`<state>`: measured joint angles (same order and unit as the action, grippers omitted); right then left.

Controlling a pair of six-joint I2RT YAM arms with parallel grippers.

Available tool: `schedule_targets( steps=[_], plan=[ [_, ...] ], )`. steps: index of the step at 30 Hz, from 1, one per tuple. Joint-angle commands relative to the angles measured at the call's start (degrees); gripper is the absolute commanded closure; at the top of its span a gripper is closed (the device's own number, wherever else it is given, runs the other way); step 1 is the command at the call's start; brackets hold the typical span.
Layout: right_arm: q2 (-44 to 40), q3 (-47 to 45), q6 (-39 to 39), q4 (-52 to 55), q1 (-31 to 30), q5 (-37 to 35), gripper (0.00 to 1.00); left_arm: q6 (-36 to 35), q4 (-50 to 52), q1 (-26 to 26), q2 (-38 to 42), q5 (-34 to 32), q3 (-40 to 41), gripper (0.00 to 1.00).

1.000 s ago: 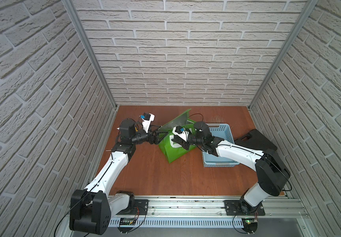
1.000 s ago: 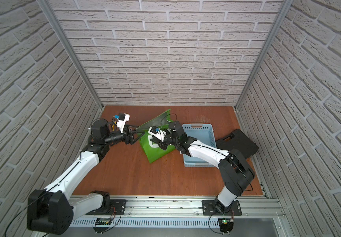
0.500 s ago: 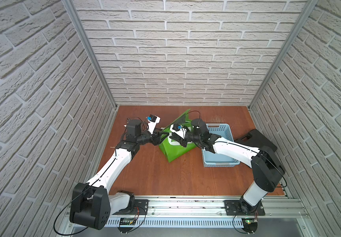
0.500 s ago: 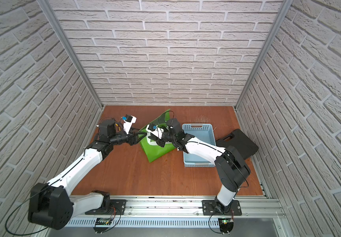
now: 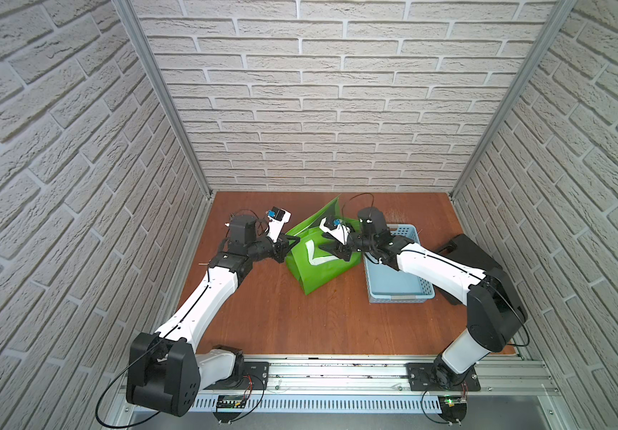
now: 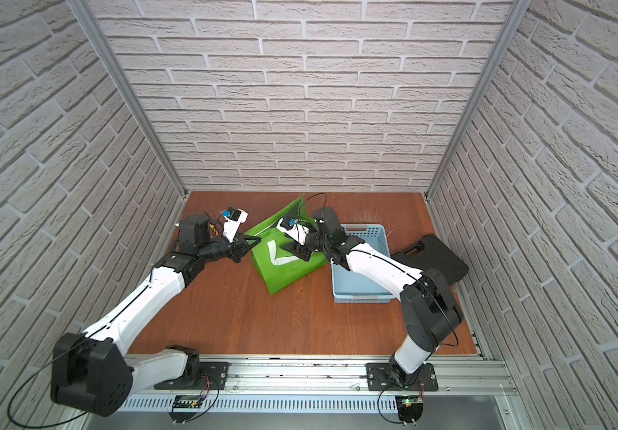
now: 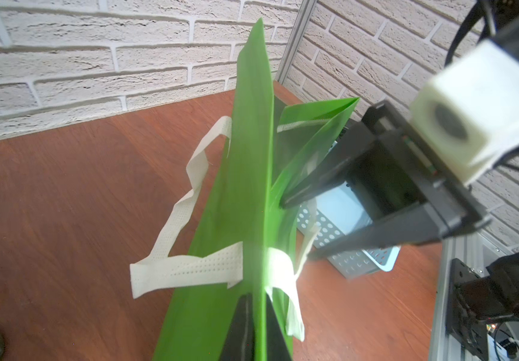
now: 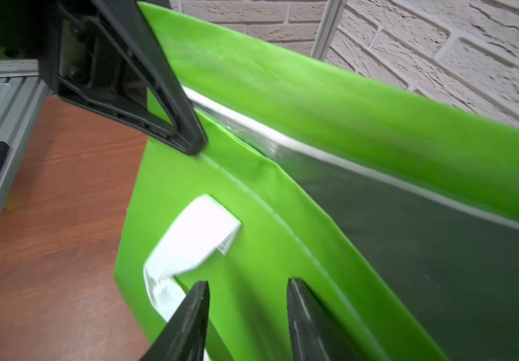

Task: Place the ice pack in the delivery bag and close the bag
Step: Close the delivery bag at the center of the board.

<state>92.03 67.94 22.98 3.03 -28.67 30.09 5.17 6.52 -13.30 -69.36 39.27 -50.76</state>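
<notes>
Gaping delivery bag [image 5: 329, 270], foil lining [image 8: 408, 234], basket [image 5: 400, 299] beside

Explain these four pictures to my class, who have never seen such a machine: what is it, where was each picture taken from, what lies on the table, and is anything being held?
This is a robot with two white and black arms, fixed at the front edge of a wooden table. Two pictures look down from a pair of cameras set side by side overhead. The other two come from a small camera on each arm's wrist. On the table are a green delivery bag, a light blue basket beside it, and a black case near the right arm. The left end effector is shut on the bag's top edge. The right end effector is at the bag's rim with its jaws apart. No ice pack shows in any picture.
</notes>
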Motion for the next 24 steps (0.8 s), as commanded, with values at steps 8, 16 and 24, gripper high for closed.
schedule_targets(
  steps=[8, 16, 24],
  plan=[
    [-5.6, 3.4, 8.9, 13.0, 13.0, 12.0, 0.43, -7.8, 5.5, 0.4, -4.1, 7.3, -6.7, 1.0],
    [2.1, 7.2, 8.2, 10.7, 14.3, 12.8, 0.38, -11.4, 7.0, 1.4, -5.2, 9.8, -7.7, 1.0],
    [2.7, 6.4, 9.6, 10.1, 14.8, 12.3, 0.36, -16.5, 11.1, 3.7, -6.4, 13.4, -9.4, 1.0]
  ],
)
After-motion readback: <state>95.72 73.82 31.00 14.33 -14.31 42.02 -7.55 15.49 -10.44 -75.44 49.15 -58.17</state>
